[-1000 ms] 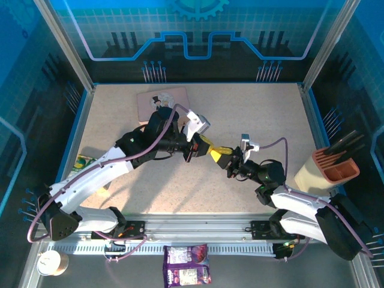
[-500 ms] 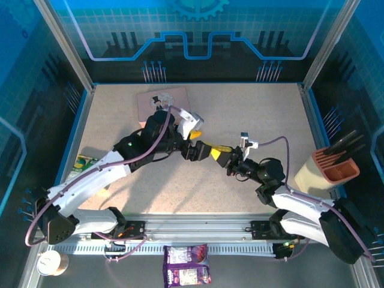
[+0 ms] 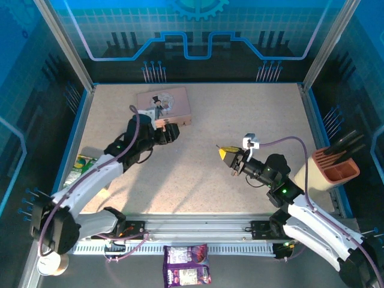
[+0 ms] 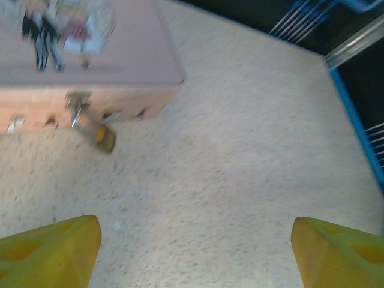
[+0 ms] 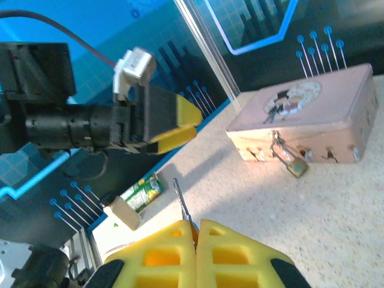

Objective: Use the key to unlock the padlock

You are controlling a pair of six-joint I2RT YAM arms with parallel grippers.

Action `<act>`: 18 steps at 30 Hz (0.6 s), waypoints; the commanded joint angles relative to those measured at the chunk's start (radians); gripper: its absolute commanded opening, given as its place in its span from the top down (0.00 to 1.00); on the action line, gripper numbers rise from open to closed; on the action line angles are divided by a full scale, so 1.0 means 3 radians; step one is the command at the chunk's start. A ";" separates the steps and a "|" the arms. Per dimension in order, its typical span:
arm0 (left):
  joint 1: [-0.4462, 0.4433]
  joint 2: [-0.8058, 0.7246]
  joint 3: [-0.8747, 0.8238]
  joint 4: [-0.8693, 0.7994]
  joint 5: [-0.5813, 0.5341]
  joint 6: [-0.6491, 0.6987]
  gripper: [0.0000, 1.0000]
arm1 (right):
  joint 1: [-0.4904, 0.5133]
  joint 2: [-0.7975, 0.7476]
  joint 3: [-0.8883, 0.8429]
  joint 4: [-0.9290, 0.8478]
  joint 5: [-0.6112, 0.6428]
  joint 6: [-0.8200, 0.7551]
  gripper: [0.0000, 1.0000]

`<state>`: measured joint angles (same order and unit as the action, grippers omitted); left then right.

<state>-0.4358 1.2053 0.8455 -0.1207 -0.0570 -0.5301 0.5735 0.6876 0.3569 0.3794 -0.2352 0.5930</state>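
The key (image 5: 183, 203) is already taken up: the right gripper (image 5: 196, 231) has its yellow fingers pressed together on it, and the thin blade stands out past the tips. This gripper (image 3: 227, 155) hangs over the middle of the tabletop (image 3: 252, 114), a little toward the right edge.

The padlock (image 5: 296, 167) hangs on the hasp at the front wall of the pink tin (image 3: 163, 105), which lies near the far edge, left of the middle. As far as I can judge the shackle is closed, so the lock is not yet opened. The key is well apart from it and is not yet in the keyhole; what is left is to bring the key there, push it in and turn.

The left gripper (image 4: 195, 252) is just beside the tin with its fingers spread and nothing between them, and the padlock (image 4: 105, 138) lies ahead of it. It stands near the way of the key and may crowd it.

A beige holder (image 3: 330, 168) stands at the right edge and a green packet (image 3: 84, 163) lies at the left edge, both far from the work.
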 commanded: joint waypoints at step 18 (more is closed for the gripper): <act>0.0030 0.1974 0.0201 0.1713 -0.0902 -0.0863 0.19 | -0.0111 -0.0329 -0.0285 0.0037 -0.0244 0.0077 1.00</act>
<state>-0.4335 1.7584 0.8692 0.2932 -0.2790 -0.7517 0.5549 0.6048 0.2852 0.3748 -0.2821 0.6235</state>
